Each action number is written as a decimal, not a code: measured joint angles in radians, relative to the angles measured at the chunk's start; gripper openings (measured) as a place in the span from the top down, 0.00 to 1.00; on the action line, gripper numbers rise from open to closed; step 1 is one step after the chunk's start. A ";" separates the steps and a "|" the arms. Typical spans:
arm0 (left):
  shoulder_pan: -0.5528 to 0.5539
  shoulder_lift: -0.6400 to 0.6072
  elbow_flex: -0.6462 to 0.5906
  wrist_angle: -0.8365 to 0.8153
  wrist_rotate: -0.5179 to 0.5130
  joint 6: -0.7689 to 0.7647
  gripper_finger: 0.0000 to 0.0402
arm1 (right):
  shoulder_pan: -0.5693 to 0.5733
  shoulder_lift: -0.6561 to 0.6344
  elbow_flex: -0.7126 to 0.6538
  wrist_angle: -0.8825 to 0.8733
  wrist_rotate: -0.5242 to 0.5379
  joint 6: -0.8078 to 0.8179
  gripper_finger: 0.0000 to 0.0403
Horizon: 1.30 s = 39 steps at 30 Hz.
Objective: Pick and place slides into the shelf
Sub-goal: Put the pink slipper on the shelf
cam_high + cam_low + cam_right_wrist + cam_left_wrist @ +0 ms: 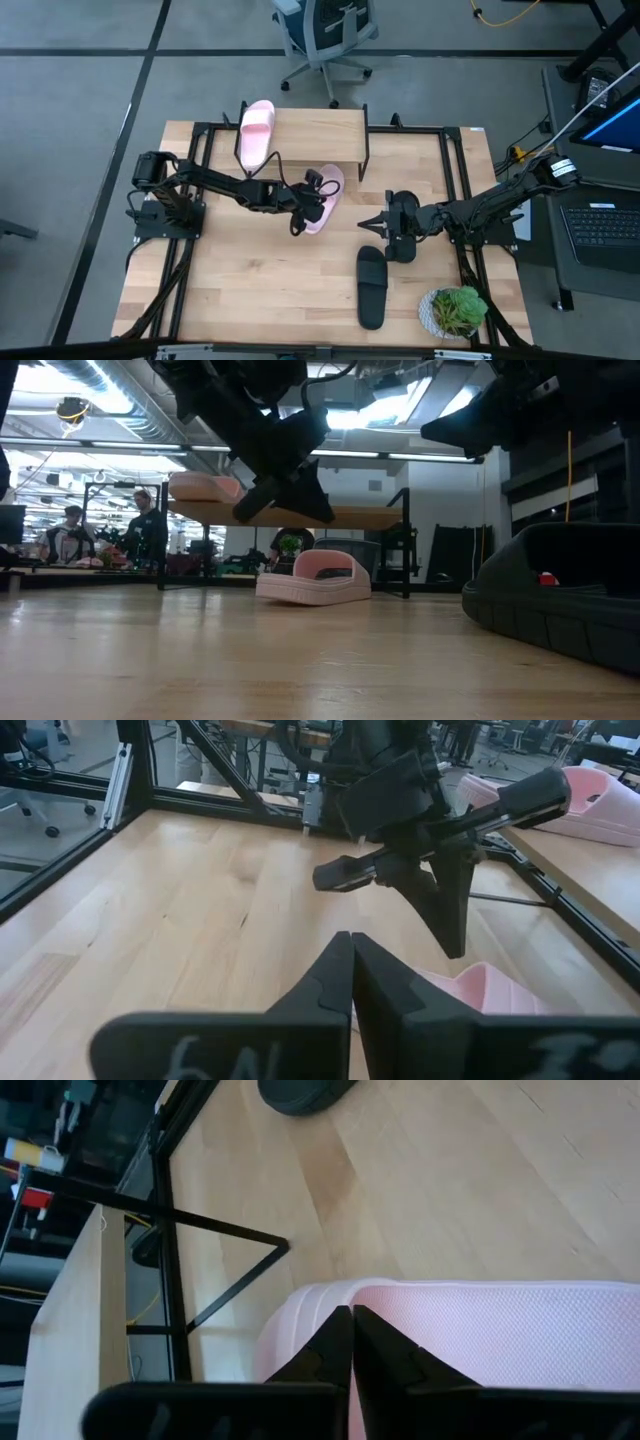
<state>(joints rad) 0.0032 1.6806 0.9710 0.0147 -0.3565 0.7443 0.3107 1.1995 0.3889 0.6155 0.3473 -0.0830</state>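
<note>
One pale pink slide (325,198) (315,578) rests sole-down on the table in front of the shelf (320,132) (372,517). My left gripper (298,226) (350,1316) is shut and hovers just above this slide, with a gap showing in the low view. The second pink slide (255,130) (205,487) lies on the shelf's plank top, at its left end. A black slide (372,287) (560,600) lies sole-down near the table's near edge. I cannot make out a second black slide. My right gripper (366,226) (350,938) is shut and hangs above bare table, to the right of the pink slide.
A small plate with a green plant (455,310) sits at the table's near right corner. Black frame rails (455,180) run along the table's sides. A laptop (600,230) stands beyond the right edge. People (145,530) are in the room behind.
</note>
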 joint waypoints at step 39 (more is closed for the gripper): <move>0.051 0.115 -0.001 0.108 -0.089 0.077 0.72 | 0.000 0.000 0.000 0.000 0.000 -0.003 0.98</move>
<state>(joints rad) 0.0540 1.7954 0.9699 0.1227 -0.4454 0.8218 0.3107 1.1992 0.3885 0.6159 0.3475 -0.0856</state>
